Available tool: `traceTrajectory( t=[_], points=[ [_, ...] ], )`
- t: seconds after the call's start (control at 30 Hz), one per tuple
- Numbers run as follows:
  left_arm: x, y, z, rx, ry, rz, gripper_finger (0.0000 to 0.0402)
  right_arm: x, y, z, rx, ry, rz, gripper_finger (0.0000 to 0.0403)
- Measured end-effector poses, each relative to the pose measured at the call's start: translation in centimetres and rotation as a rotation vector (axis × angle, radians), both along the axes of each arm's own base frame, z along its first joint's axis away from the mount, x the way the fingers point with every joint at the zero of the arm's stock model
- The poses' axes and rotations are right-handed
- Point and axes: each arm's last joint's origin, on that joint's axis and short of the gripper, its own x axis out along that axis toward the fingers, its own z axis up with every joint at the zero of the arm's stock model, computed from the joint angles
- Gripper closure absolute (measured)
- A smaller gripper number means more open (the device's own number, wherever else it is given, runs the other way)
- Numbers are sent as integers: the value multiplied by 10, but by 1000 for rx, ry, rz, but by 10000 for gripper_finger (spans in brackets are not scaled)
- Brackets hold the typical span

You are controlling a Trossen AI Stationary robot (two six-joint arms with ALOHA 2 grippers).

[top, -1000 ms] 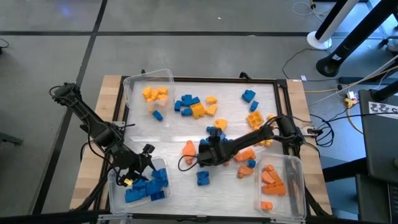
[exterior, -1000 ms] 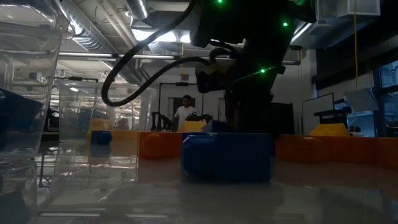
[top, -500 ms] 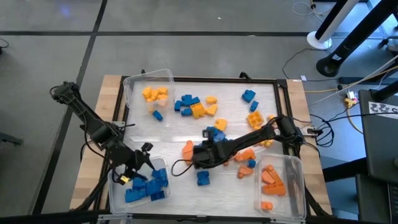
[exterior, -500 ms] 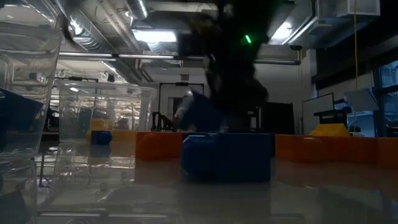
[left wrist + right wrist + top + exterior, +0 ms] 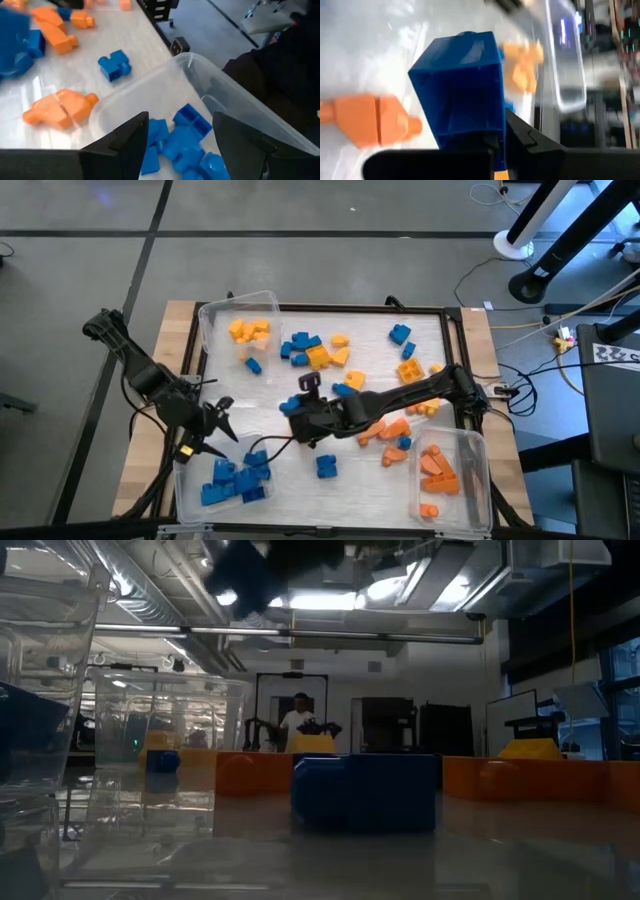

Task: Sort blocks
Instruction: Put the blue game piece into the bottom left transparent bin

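Observation:
Blue, orange and yellow blocks lie scattered over the white table top (image 5: 270,395). My right gripper (image 5: 298,408) hangs over the table's middle, shut on a blue block (image 5: 462,85). In the low view it shows only as a dark shape (image 5: 245,570) at the top. My left gripper (image 5: 215,420) is open above the far edge of the near-left bin (image 5: 190,480), with nothing between its fingers (image 5: 132,145). Blue blocks (image 5: 185,140) lie in that bin below it. My right gripper pinches the blue block between its two fingers, by one thin side wall. The fingers (image 5: 530,140) come slanting down from the table's right. The block juts out beyond the fingertips, hollow underside toward the wrist camera, lifted clear of the table.
A far-left bin (image 5: 215,315) holds yellow blocks, and a near-right bin (image 5: 475,470) holds orange ones. A loose blue block (image 5: 327,467) lies near the front, large in the low view (image 5: 365,790). An orange block (image 5: 57,107) rests on the table beside the blue bin.
My right gripper has risen from the table top and swung toward the left, rolling as it went, with the blue block lifted clear. My left gripper has risen a little, still over the far edge of the blue bin.

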Motion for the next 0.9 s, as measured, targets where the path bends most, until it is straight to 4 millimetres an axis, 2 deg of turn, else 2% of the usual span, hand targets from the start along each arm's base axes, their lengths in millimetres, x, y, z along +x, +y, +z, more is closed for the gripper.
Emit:
traceTrajectory(
  t=[0.23, 0.47, 0.57, 0.9],
  points=[
    [-3, 7, -3, 88, -2, 97, 192, 17, 11, 16, 94, -135, 281, 384],
    [-4, 10, -7, 110, 34, 153, 192, 25, 19, 29, 152, -266, 481, 386],
    [-5, 11, -9, 112, 55, 169, 192, 33, 24, 24, 197, -307, 566, 381],
    [-10, 17, -13, 127, 105, 265, 192, 64, 40, -28, 267, -367, 780, 380]
  ],
)
